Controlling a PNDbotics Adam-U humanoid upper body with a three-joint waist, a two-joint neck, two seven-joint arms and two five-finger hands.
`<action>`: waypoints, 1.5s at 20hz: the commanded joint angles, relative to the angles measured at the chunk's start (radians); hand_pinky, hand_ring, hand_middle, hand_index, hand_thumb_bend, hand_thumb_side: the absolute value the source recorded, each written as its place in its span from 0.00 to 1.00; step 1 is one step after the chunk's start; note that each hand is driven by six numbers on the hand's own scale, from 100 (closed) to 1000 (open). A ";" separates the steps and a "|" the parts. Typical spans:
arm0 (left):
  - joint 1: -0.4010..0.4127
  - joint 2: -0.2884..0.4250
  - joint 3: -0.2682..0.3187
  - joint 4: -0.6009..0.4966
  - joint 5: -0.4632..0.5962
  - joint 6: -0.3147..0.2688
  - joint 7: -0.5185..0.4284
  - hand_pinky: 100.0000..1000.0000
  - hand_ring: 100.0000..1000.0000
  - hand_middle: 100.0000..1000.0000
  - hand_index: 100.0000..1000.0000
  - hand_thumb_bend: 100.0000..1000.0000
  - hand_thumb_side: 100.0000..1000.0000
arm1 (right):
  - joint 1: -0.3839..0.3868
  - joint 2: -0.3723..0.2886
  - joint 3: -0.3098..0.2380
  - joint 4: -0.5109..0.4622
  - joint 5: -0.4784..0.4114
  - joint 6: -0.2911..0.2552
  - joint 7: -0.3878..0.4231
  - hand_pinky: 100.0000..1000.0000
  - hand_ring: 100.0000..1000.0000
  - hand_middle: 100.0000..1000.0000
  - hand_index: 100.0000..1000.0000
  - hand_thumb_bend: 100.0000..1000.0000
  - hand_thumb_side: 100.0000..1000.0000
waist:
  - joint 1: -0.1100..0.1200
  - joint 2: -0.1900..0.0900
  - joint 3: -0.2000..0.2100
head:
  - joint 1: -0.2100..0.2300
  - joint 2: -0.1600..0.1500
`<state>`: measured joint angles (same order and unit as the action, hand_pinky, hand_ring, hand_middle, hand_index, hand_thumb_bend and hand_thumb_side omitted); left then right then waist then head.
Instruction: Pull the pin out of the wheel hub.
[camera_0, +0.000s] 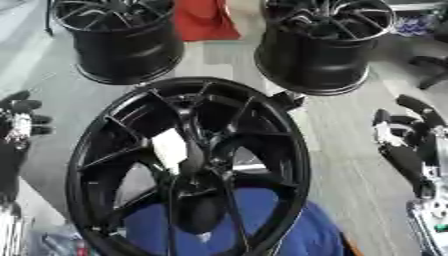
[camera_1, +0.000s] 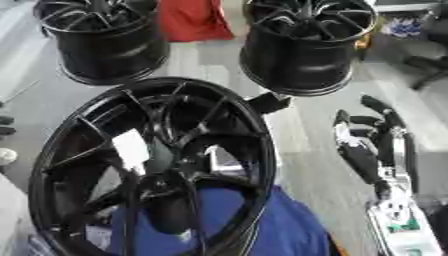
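I held both hands off the wheel hub (camera_0: 188, 165), left hand (camera_0: 19, 122) and right hand (camera_1: 372, 137) relaxed and empty; the pin was indistinguishable, so locating and reaching came next.

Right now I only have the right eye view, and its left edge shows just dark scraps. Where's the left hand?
Observer: The left eye view shows the left hand at the left edge, fingers up and relaxed, holding nothing.
Operator: Touching the near wheel?
Observer: No. A strip of floor shows between it and the wheel rim.
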<state>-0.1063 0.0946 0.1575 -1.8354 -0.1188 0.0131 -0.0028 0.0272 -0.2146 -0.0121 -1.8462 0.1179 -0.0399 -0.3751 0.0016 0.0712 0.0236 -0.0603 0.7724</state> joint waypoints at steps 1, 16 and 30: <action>-0.011 0.006 0.000 -0.020 -0.003 -0.002 -0.001 0.57 0.58 0.64 0.80 0.00 0.59 | -0.007 -0.006 -0.006 -0.020 0.001 -0.003 0.000 0.54 0.65 0.78 0.79 0.16 0.18 | -0.001 -0.008 -0.001 | 0.001 -0.002; -0.053 0.150 -0.020 -0.075 -0.029 -0.026 -0.027 0.58 0.59 0.66 0.81 0.00 0.50 | -0.005 -0.011 -0.004 -0.016 0.003 -0.004 0.001 0.54 0.65 0.78 0.79 0.16 0.18 | 0.009 -0.015 -0.015 | 0.001 -0.002; -0.334 0.507 -0.348 -0.014 -0.215 -0.220 -0.236 0.69 0.69 0.76 0.85 0.17 0.46 | -0.002 -0.056 0.016 -0.009 0.009 -0.005 0.019 0.54 0.65 0.78 0.79 0.15 0.18 | 0.061 -0.031 -0.064 | 0.007 -0.002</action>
<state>-0.4225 0.5462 -0.1709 -1.8612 -0.3144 -0.1895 -0.2211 0.0355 -0.2463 0.0019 -1.8459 0.1221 -0.0434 -0.3604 0.0665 0.0497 -0.0441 -0.0571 0.7724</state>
